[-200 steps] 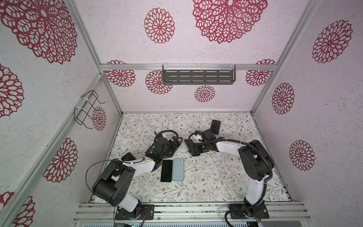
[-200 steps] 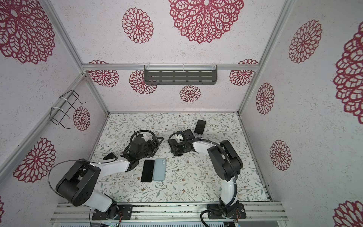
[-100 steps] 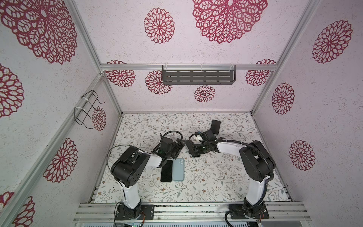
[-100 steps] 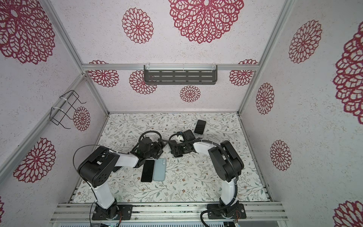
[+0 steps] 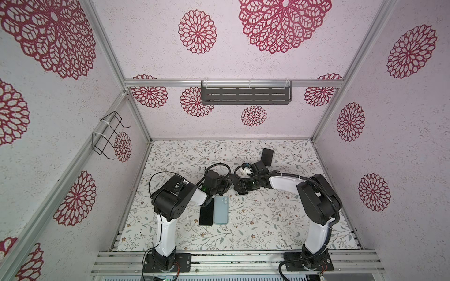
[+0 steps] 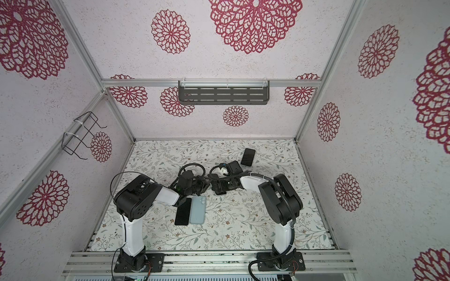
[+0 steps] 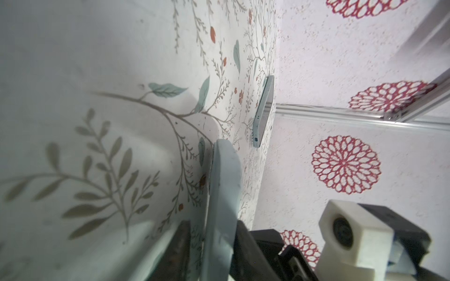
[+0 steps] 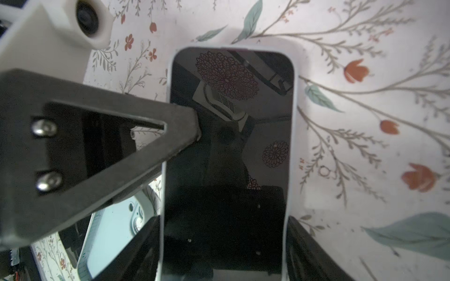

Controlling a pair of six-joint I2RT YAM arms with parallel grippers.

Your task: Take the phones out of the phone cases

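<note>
cased phone (image 8: 229, 158): 1 | other dark-screen phones (image 5: 206, 211) (image 5: 267, 157): 3 | light blue handset (image 5: 221, 209): 1 | arms (image 5: 170, 202) (image 5: 316, 202): 2 | shelf (image 5: 246, 95): 1

Both top views are bright, sharp and evenly lit. Right at the left gripper (image 7: 212, 222), the phone case (image 7: 221, 185) looks fuzzy, and the floor (image 7: 97, 73) bends like a bowl. Just past the right gripper (image 8: 224, 219), the phone (image 8: 231, 126) shines like a mirror, with a soft shadow around it.

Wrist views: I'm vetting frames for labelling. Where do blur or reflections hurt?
Left wrist view: the phone case edge and nearby table are soft; the far phone is crisper. Right wrist view: the dark screen carries mirror reflections, no washout.
</note>
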